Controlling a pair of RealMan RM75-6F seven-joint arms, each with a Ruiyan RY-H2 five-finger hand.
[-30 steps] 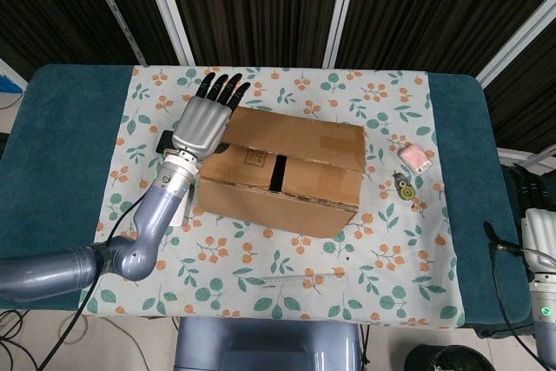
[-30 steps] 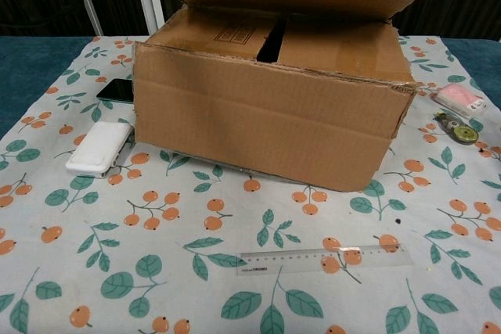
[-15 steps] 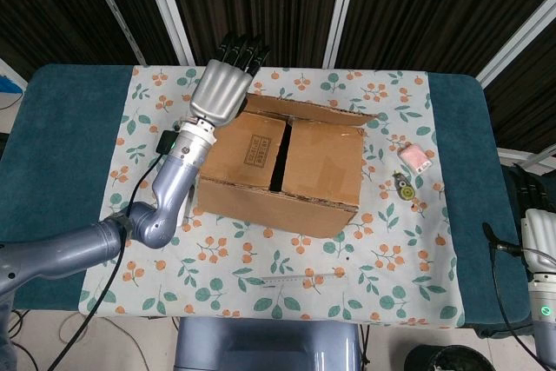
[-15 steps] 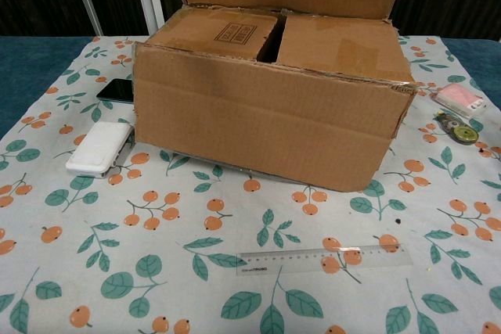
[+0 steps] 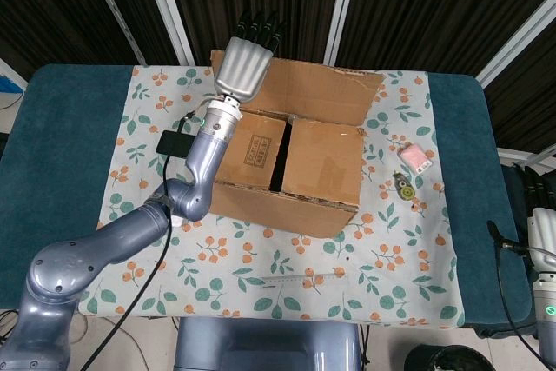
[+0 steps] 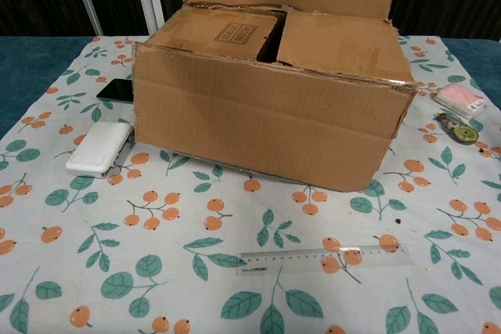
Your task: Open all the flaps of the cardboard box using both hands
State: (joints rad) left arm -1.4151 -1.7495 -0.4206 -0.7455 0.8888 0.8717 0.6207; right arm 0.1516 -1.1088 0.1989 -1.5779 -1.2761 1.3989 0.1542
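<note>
With the left hand [image 5: 244, 69] laid flat and ungrasping behind the cardboard box [image 5: 287, 171], its rear flap [image 5: 326, 93] should be pressed fully back.

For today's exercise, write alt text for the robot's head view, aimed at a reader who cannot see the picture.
Seen from above, a cardboard box sits on a leaf-patterned tablecloth, its far flap lifted upright by the robot's left hand while two inner flaps lie closed. A ruler lies in front of the box; the right hand rests at the table's edge.
</note>
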